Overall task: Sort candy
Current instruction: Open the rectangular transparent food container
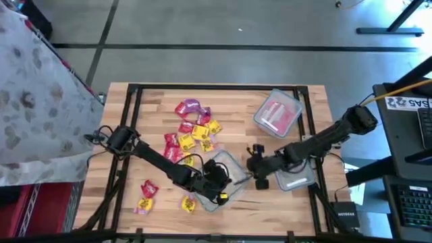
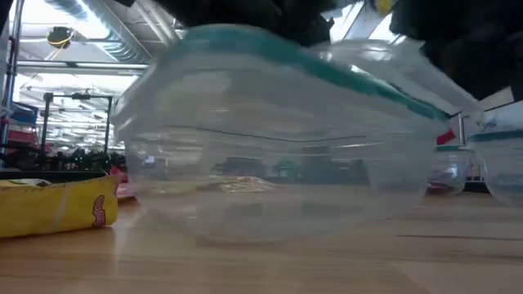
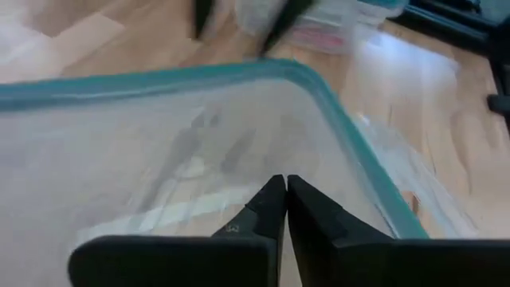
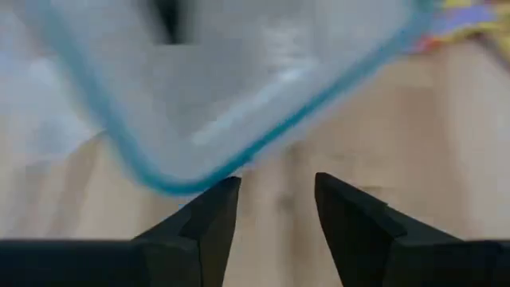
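On the butcher-block table (image 1: 152, 101) I am working both arms around an empty clear tub with a teal rim (image 1: 226, 177) near the front edge. A second tub (image 1: 277, 113), holding red packets, is sitting well apart at the far right. My left gripper (image 1: 217, 181) is hanging over the near tub with its fingers pressed together, gripping nothing I can make out. My right gripper (image 1: 255, 169) is facing the tub's right side, fingers apart, rim just ahead of them. The candy (image 1: 192, 131) is lying loose beyond the tub toward the left arm, which I judge nearer; two yellow packets (image 1: 145, 196) are lying front left. No wrapper print is readable.
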Robot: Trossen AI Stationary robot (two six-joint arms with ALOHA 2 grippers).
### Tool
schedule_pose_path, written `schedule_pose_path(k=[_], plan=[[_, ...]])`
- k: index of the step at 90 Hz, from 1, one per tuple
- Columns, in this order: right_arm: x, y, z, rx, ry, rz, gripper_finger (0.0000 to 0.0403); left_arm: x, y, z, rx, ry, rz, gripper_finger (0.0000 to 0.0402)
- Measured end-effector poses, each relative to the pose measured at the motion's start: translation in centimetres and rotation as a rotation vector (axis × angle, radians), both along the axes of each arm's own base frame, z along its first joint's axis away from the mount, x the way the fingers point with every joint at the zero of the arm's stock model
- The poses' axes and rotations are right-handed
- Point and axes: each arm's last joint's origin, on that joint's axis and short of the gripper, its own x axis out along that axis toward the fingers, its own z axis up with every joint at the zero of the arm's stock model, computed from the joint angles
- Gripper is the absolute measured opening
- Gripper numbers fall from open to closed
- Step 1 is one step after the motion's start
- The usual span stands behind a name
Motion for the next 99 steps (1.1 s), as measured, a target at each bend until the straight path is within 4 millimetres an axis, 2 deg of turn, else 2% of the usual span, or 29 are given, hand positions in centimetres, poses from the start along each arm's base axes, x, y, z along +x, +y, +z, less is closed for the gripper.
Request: schedule_pose_path(k=[12,25,39,52,70,77,91,99], plan=[[0.0,2.0,0.5,0.098,-0.064,0.083,0.0161,-0.1,0.6,0.9,0.047,-0.02,0.038,0.0],[0.0,4.0,1.5,0.193,-0.167,0.285,0.0161,-0.1,0.6,1.1,0.035,-0.036,0.062,0.0],[-1.0,4.2,2.0,0.158,-0.12,0.311,0.0161,-0.1,0.3,1.3,0.009,-0.053,0.055,0.0],[-1.7,3.3,1.3,0.1,-0.015,0.201,0.0161,-0.2,0.1,1.4,0.009,-0.056,0.049,0.0],[-1.7,2.9,-0.2,0.008,-0.007,0.081,0.0161,-0.2,0.1,1.5,0.013,-0.055,0.045,0.0],[-1.9,2.2,-0.5,-0.068,-0.01,-0.056,0.0161,-0.2,0.1,1.5,0.011,-0.054,0.045,0.0],[-1.6,-0.5,-0.6,-0.231,-0.077,-0.383,0.0161,-0.2,0.1,1.5,0.009,-0.052,0.043,0.0],[-0.9,-1.3,-0.6,-0.242,-0.096,-0.433,0.0161,-0.2,0.1,1.5,0.01,-0.052,0.043,0.0]])
